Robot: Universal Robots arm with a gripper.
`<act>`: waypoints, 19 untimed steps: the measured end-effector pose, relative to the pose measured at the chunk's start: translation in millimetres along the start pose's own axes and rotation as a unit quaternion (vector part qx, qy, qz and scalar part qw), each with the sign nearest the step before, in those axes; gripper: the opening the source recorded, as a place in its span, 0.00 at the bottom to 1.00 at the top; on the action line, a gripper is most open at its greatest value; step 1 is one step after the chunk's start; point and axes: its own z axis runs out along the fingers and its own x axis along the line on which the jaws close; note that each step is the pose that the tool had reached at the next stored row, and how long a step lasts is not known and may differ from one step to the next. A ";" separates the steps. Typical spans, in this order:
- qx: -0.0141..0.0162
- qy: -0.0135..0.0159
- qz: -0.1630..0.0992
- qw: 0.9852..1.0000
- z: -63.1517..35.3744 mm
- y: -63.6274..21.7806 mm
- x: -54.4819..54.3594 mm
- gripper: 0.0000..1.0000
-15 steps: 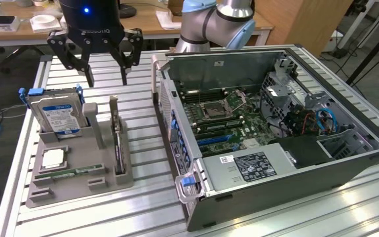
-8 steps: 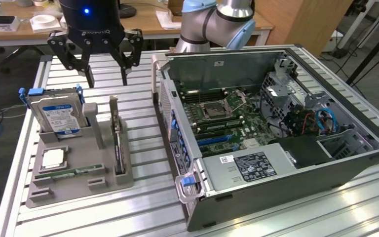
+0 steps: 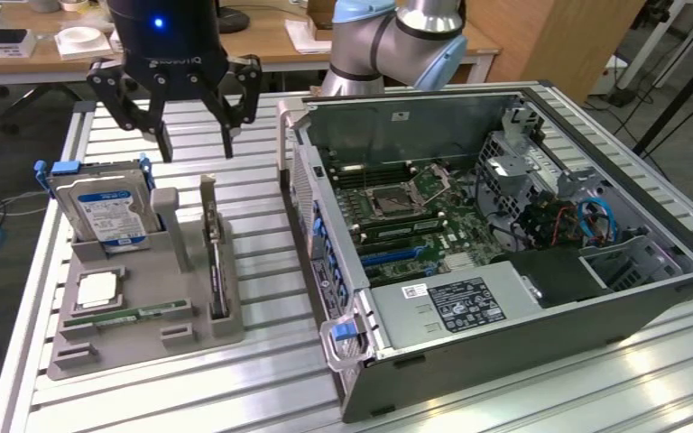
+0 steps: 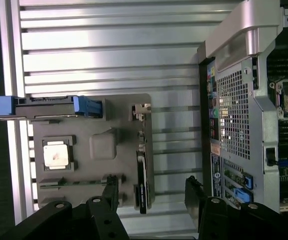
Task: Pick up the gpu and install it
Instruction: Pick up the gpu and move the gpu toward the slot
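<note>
Black metal fingers (image 3: 231,133): spread wide, grasping nothing. The gpu (image 3: 216,262), a thin dark card with a silver end bracket, stands on edge below the gap between them, untouched, so pickup and installation both remain.

Grey moulded tray (image 3: 142,350) beneath the fingers: holds the gpu, a silver hard drive with blue rails (image 3: 104,209), a square silver processor chip (image 3: 94,289) and a narrow green RAM stick (image 3: 124,316).

Open grey computer case (image 3: 587,298), beside the fingers on the slatted aluminium surface (image 3: 263,379): motherboard with blue expansion slots (image 3: 389,255) unfilled.

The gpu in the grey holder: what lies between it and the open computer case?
Just the holder's edge, then a bare strip of slatted table, between gpu and computer case; both exterior and wrist views show it.
</note>
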 end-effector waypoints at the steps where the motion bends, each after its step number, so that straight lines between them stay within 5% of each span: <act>1: 0.000 0.000 0.000 1.000 0.2 -0.6 -0.1 0.65; 19: 0.000 0.000 0.000 1.000 4.6 -6.6 -0.3 0.65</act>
